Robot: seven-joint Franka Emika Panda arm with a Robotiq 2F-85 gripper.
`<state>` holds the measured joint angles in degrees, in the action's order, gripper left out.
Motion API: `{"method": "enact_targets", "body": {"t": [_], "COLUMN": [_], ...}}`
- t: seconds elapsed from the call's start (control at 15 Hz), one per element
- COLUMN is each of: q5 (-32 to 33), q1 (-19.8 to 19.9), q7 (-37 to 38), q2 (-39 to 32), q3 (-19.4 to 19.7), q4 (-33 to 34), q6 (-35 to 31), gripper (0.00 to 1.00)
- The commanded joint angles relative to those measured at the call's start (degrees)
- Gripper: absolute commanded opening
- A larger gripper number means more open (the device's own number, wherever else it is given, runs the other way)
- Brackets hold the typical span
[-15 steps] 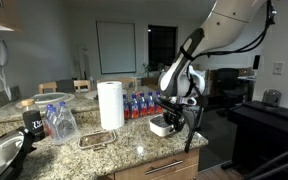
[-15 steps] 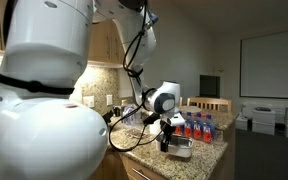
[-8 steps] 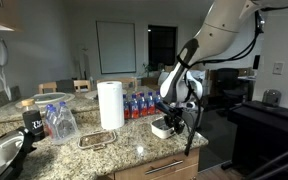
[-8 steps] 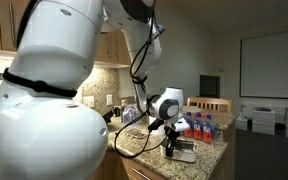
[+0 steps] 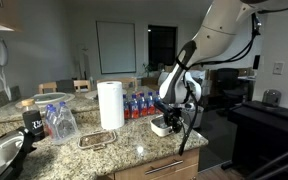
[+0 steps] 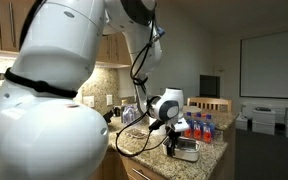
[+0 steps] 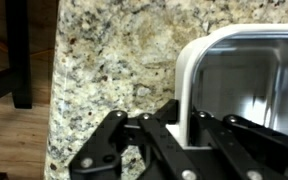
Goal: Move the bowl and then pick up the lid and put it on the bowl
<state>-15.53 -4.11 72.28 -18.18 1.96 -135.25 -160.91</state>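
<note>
- Gripper [image 7: 184,125] is clamped shut on the wall of the bowl [image 7: 191,60], with a finger on either side.
- The bowl is seated on the granite counter [image 7: 104,60], near its edge.
- The lid [image 5: 97,140] is laid flat by the paper towel roll [image 5: 110,104].

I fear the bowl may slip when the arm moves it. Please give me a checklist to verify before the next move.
1. The gripper is closed on the bowl wall: ok, the wrist view shows it astride the rim.
2. The bowl is empty: ok for the visible part.
3. The lid lies flat on the counter, apart from the bowl: ok.
4. The paper towel roll stands upright behind the lid: ok.
5. Enough margin to the counter edge: cannot tell; the edge shows beside the bowl.
</note>
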Motion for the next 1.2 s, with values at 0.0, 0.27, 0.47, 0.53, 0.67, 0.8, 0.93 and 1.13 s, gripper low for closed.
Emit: {"method": "enact_targets", "body": {"t": [0.0,0.27,0.47,0.53,0.67,0.8,0.93,1.13], "q5": [-0.69,-0.87,-0.97,-1.11,-1.26,-1.16,-1.16,-1.61], "q1": [-0.55,-0.44,-0.41,-0.35,-0.30,-0.35,-0.27,0.34], "q7": [1.04,0.97,0.90,0.80,0.68,0.61,0.18,-1.45], "q2": [-0.76,-0.71,-0.64,-0.55,-0.21,0.18,0.56,1.58], "q3": [0.37,0.32,0.24,0.14,0.05,0.06,-0.10,-0.84], "q4": [0.95,1.04,1.10,1.09,0.95,0.78,0.58,-0.02], "q6": [0.50,0.54,0.60,0.59,0.55,0.54,0.61,0.22], "gripper": [0.05,0.40,0.59,0.66,0.79,0.92,0.99,1.00]}}
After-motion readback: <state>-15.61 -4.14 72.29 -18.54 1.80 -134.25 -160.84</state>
